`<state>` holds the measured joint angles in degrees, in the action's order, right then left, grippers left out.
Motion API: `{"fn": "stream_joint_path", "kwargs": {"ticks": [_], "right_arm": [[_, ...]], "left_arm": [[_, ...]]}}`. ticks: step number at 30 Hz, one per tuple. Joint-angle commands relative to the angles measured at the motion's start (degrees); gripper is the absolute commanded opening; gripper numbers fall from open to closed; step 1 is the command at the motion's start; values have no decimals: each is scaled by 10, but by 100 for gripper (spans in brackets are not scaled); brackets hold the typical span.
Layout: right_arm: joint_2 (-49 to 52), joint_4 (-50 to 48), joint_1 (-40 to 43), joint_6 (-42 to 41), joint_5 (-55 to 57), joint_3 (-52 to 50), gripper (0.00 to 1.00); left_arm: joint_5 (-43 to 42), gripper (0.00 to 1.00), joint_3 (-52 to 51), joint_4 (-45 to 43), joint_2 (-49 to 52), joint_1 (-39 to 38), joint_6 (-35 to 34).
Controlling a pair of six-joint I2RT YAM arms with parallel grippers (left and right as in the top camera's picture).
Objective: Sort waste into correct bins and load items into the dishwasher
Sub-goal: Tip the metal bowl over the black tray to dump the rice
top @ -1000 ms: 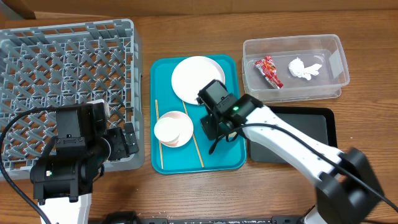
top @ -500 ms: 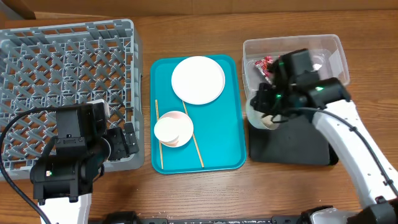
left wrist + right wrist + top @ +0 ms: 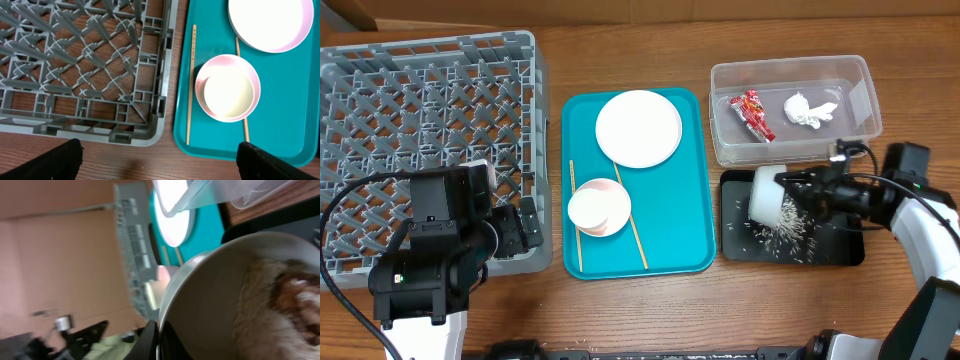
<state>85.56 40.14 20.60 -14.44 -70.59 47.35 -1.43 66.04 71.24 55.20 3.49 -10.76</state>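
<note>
My right gripper [image 3: 798,190] is shut on the rim of the pale grey-green bowl [image 3: 766,192], which it holds tipped on its side over the black tray [image 3: 845,250]. White rice grains [image 3: 782,232] lie scattered on that tray. In the right wrist view the fingers [image 3: 160,335] pinch the bowl's rim [image 3: 200,300], with rice and a brown lump [image 3: 292,295] inside. The clear tub [image 3: 720,130] holds the red wrapper [image 3: 752,113] and the white tissue [image 3: 809,109]. My left gripper [image 3: 523,228] [image 3: 160,162] is open and empty by the grey dish rack [image 3: 420,110].
The teal tray [image 3: 685,230] holds the white plate [image 3: 638,128] [image 3: 267,22], the pink bowl [image 3: 617,187] [image 3: 200,95] with a white cup [image 3: 597,209] inside, and two chopsticks [image 3: 574,215] [image 3: 634,235]. The rack's corner [image 3: 150,127] is close to my left gripper.
My right gripper carried the grey-green bowl from the teal tray rightwards to over the black tray and tipped it. Rice has spilled onto the black tray. The left arm has not moved.
</note>
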Motion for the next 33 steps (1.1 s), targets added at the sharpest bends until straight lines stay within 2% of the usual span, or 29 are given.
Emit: {"fn": "stream_joint_path", "kwargs": {"ticks": [1,5,9,24,30,31,32,33], "right_arm": [[-6,-3,66,10,-124,-24,4],[-6,-7,115,-3,-194,-31,4],[-6,-7,122,-32,-194,-32,4],[-6,-7,122,-31,-193,-32,4],[-6,9,122,-36,-100,-31,4],[-6,6,121,-29,-110,-31,4],[-6,-20,117,44,-195,-31,4],[-7,-21,108,61,-195,-28,4]], "left_arm": [[4,100,12,1,-1,3,0],[4,100,12,1,-1,3,0],[4,100,12,1,-1,3,0],[4,100,12,1,-1,3,0],[4,100,12,1,-1,3,0],[4,100,12,1,-1,3,0],[4,100,12,1,-1,3,0],[4,100,12,1,-1,3,0]]}}
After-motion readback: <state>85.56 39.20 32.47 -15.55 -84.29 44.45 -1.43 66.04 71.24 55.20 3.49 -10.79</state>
